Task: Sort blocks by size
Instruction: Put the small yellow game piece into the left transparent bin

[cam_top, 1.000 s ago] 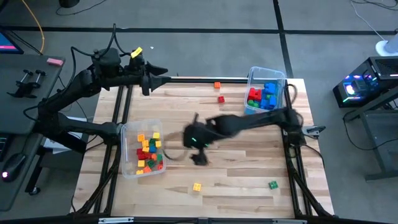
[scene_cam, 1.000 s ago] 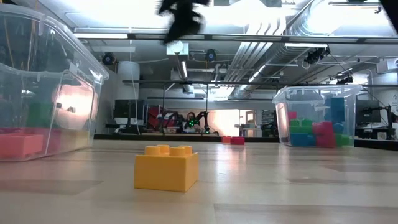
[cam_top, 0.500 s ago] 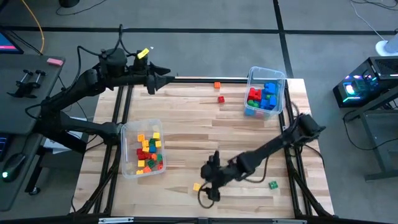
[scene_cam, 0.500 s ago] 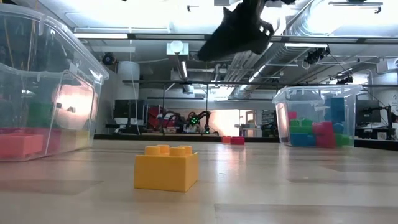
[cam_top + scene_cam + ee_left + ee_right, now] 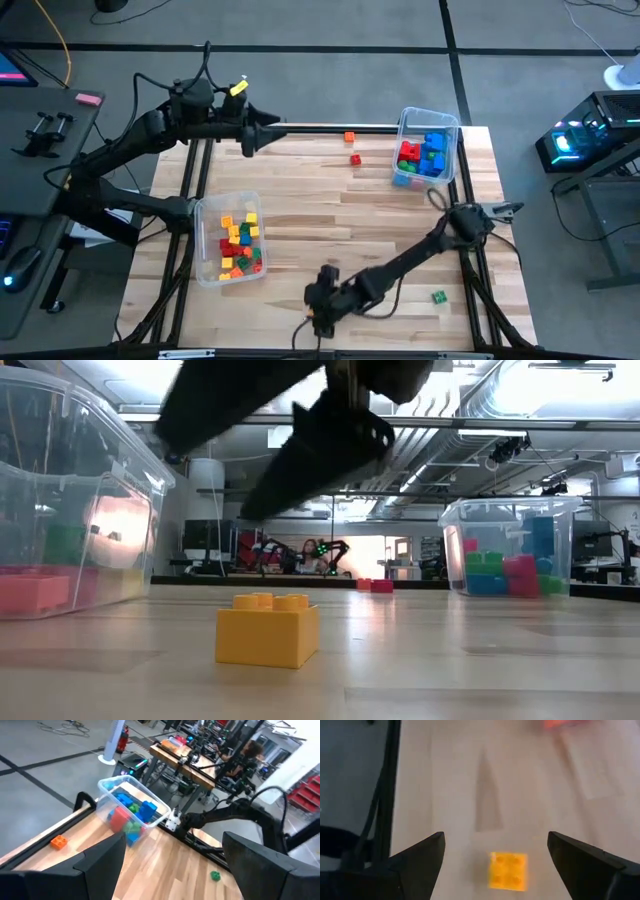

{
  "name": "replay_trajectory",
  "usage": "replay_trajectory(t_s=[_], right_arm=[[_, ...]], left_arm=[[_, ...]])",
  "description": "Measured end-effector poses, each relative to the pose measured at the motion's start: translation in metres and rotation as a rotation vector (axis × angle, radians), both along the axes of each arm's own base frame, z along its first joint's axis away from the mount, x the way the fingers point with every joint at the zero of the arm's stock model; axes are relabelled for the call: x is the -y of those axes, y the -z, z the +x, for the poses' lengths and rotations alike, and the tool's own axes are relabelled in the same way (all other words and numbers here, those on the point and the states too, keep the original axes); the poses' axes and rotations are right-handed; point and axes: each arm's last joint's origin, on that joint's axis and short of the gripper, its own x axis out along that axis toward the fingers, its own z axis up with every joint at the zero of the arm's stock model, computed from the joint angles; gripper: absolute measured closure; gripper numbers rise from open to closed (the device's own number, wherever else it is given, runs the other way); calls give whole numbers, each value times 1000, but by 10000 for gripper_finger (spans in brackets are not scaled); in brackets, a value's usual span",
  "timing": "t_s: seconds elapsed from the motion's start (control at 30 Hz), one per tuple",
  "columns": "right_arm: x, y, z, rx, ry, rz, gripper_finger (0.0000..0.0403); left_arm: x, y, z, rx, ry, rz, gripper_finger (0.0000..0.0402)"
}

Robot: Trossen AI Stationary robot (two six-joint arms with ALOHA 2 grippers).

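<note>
A yellow block (image 5: 267,628) rests flat on the wood near the table's near edge, studs up. It also shows in the right wrist view (image 5: 508,870). My right gripper (image 5: 316,306) hangs above it, open and empty, with a finger on either side (image 5: 496,840). In the high view the gripper hides the block. In the low view it (image 5: 320,450) is well clear of the block. My left gripper (image 5: 262,130) is open and empty at the far left edge (image 5: 172,850). Loose orange (image 5: 349,137), red (image 5: 355,159) and green (image 5: 438,296) blocks lie on the table.
A clear bin (image 5: 205,215) of tiny cubes stands at the left. A clear bin (image 5: 446,120) of larger blocks stands at the far right. Bare wood lies between them. Black frame rails run along the table's edges.
My right gripper has swung from the table's middle toward the near edge and come down over the yellow block, staying open. My left gripper has shifted a little toward the table's right along the far edge. No block has moved.
</note>
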Motion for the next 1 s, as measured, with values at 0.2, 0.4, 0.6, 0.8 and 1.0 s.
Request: replay_trajectory(t_s=[0.2, 0.4, 0.6, 0.8, 1.0], right_arm=[[-27, 20, 7, -98, -7, -87, 55], [-34, 32, 15, -139, 46, -148, 55], [-30, 34, 14, -159, 108, -149, 55], [-30, 35, 10, -212, 64, -124, 55], [-27, 37, 12, -215, 67, -123, 73]], left_arm=[[1, 0, 0, 3, 37, -5, 83], [1, 0, 0, 3, 37, -6, 83], [1, 1, 0, -7, 37, -11, 83], [2, 2, -1, -22, 37, -18, 83], [2, 2, -1, -22, 37, -17, 83]])
